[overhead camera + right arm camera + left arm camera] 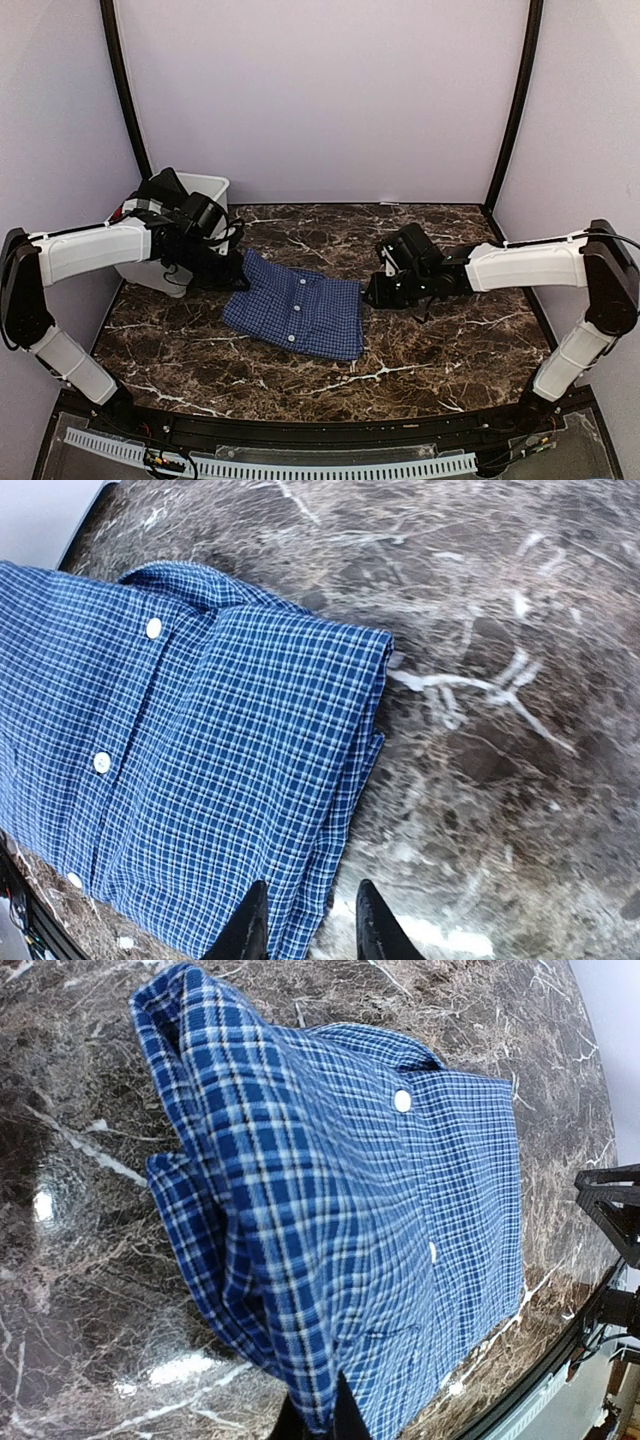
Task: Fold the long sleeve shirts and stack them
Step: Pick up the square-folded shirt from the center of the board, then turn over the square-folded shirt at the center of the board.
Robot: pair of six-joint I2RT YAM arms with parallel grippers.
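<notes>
One blue checked shirt on the dark marble table, roughly in the middle, folded into a neat-ish rectangle with the button side up. You can see small white buttons down the front and the collar at the far end. The left gripper is down at the shirt's left edge and it's clamped tight on the cloth. From its wrist cam the fabric bunches up and rises right into the fingers, so that side humps up off the table while the rest lies flat. The right gripper sits at the opposite edge, low over the table. Its two fingers stand apart with a gap between them, the shirt's folded edge under one and bare marble by the other, nothing pinched as far as I can tell. White bin is at the back left behind the left arm, apart from the shirt
</notes>
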